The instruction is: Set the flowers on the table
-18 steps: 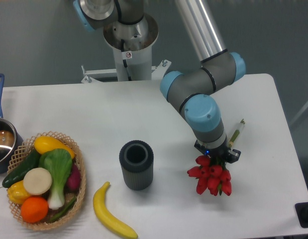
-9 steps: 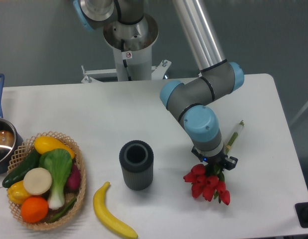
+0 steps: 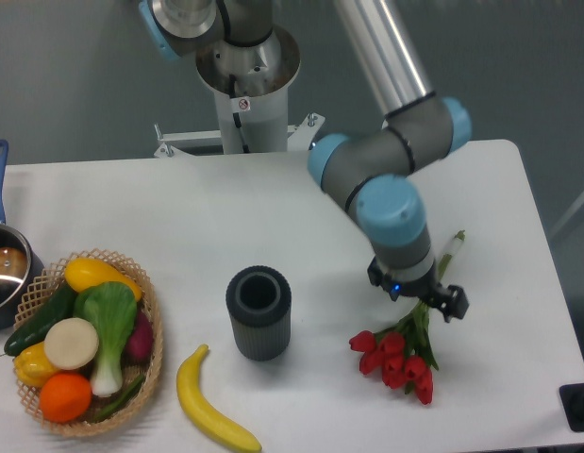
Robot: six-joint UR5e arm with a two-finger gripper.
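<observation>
The flowers [image 3: 393, 357], red tulip buds with green leaves and a bound stem, lie on the white table [image 3: 225, 217] at the front right. The buds point toward the front edge and the stem end reaches back to the right. My gripper [image 3: 416, 291] is just above the stems behind the buds. Its two dark fingers are spread apart on either side of the stems, and it is open.
A dark grey cylindrical vase [image 3: 258, 311] stands left of the flowers. A banana [image 3: 211, 404] lies at the front. A wicker basket [image 3: 152, 321] of vegetables and a pot [image 3: 4, 274] sit at the left. The table's right edge is close to the flowers.
The fingers have opened and let go of the flowers. The bunch has dropped lower toward the front and now lies on the table. The wrist has shifted slightly right.
</observation>
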